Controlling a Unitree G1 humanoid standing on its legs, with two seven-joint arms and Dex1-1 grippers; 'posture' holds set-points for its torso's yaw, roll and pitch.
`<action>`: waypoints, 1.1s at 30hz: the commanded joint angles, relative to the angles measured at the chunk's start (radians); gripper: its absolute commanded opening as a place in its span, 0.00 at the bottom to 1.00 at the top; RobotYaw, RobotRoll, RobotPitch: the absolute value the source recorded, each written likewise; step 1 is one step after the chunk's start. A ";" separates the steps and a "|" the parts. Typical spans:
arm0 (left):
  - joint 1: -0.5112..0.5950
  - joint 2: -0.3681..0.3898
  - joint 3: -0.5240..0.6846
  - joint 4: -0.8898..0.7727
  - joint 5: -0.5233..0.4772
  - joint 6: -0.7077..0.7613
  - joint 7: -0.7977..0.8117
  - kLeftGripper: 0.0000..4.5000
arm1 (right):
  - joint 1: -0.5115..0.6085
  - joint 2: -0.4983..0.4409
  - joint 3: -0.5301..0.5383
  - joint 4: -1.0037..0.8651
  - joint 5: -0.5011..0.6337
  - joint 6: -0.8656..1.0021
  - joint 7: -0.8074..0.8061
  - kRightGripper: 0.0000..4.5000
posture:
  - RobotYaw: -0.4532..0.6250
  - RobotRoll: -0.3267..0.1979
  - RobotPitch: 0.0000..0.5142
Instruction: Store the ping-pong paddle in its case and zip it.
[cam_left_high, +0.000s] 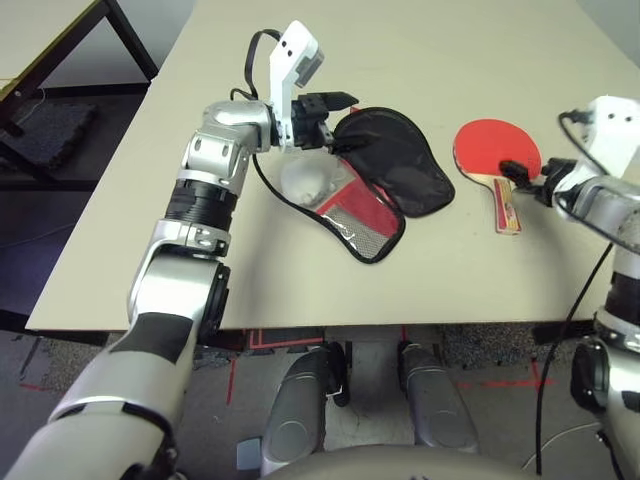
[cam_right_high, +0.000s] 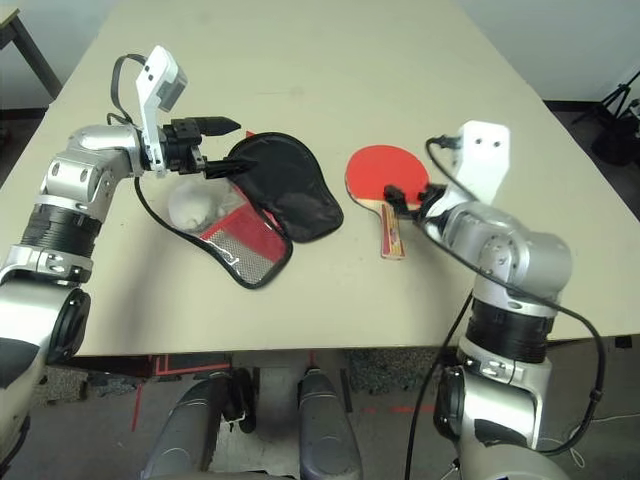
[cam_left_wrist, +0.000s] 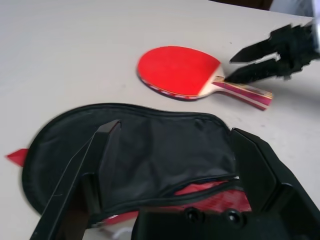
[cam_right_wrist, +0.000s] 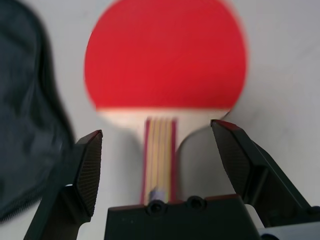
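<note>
Lying red face up, handle toward the near edge of the desk (cam_left_high: 250, 297) in the left eye view: the ping-pong paddle (cam_left_high: 493, 147), likely light and stiff, probably best taken around the handle, sparing the rubber. Beside it, closer to the desk's left edge, the case (cam_left_high: 404, 170), likely soft and floppy, apt to fold or slide if pushed; best pinched at the rim and held down during loading.

In the right eye view, between the case and the desk's right edge, the same paddle, flat and apart from the case. Probably rigid enough to steer blade first into the fabric.

In the left wrist view, left claw (cam_left_wrist: 175, 127) spread wide over the case, gripping nothing. Smooth black panel, dark piped rim, red fabric peeking from beneath; probably slippery to pinch except at that rim.

In the right wrist view, right claw (cam_right_wrist: 157, 127) released, handle lying between the parted fingers, ready for a likely straight close. Plain round red rubber, pale wooden throat, slim striped grip of light wood with reddish borders. Likely to need a centred squeeze, to keep from twisting.
</note>
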 joint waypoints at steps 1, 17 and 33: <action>0.029 -0.004 -0.017 -0.055 -0.004 0.030 0.001 1.00 | 0.023 0.018 0.034 -0.008 -0.021 0.020 -0.003 1.00 | 0.32 0.62 0.33; 0.092 -0.010 -0.024 -0.164 -0.011 0.089 0.023 1.00 | 0.009 -0.025 0.168 0.144 -0.145 -0.085 0.052 0.59 | 0.32 0.62 0.36; 0.113 -0.008 -0.017 -0.214 -0.019 0.123 0.046 1.00 | -0.119 0.002 0.112 0.193 -0.210 -0.188 -0.004 0.25 | 0.34 0.62 0.34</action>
